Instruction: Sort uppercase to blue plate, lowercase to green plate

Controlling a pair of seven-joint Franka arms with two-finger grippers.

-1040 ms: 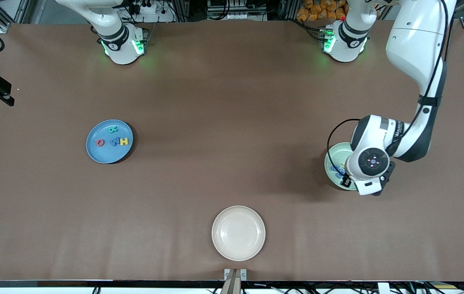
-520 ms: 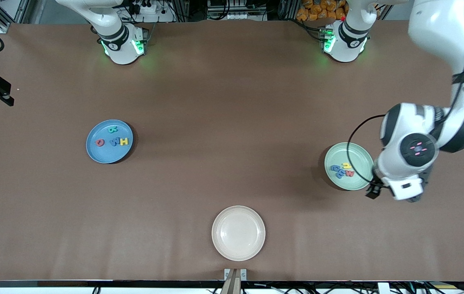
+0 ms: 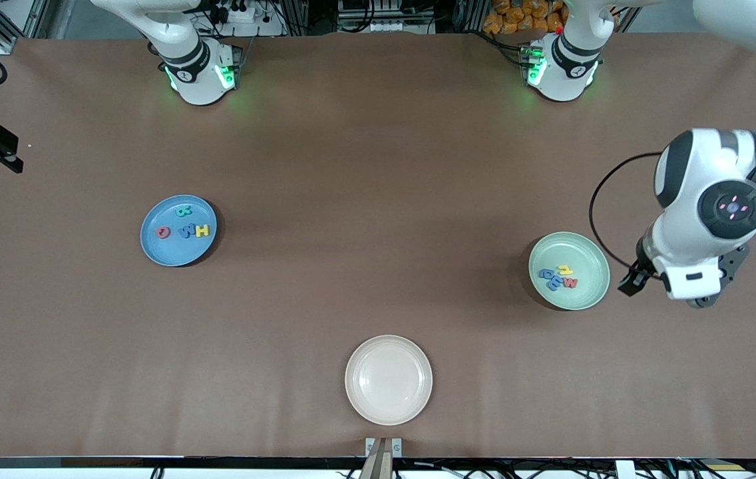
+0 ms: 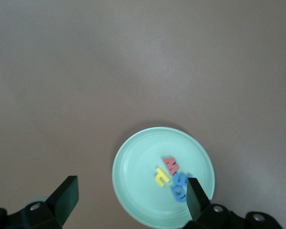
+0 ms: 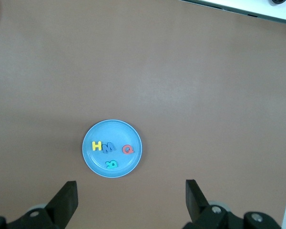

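You're looking at a table where the sorting appears finished — Q, M, H and R are lying on the blue plate, toward the right arm's end, and the four lowercase letters are clustered on the green plate, toward the left arm's end.

The left gripper is hanging with fingers spread and empty, over bare table just beside the green plate's rim — the nearer hand to it.

The right gripper is waiting high over the blue plate, also wide apart, holding nothing.

The cream plate is sitting bare. No brand marks are legible.
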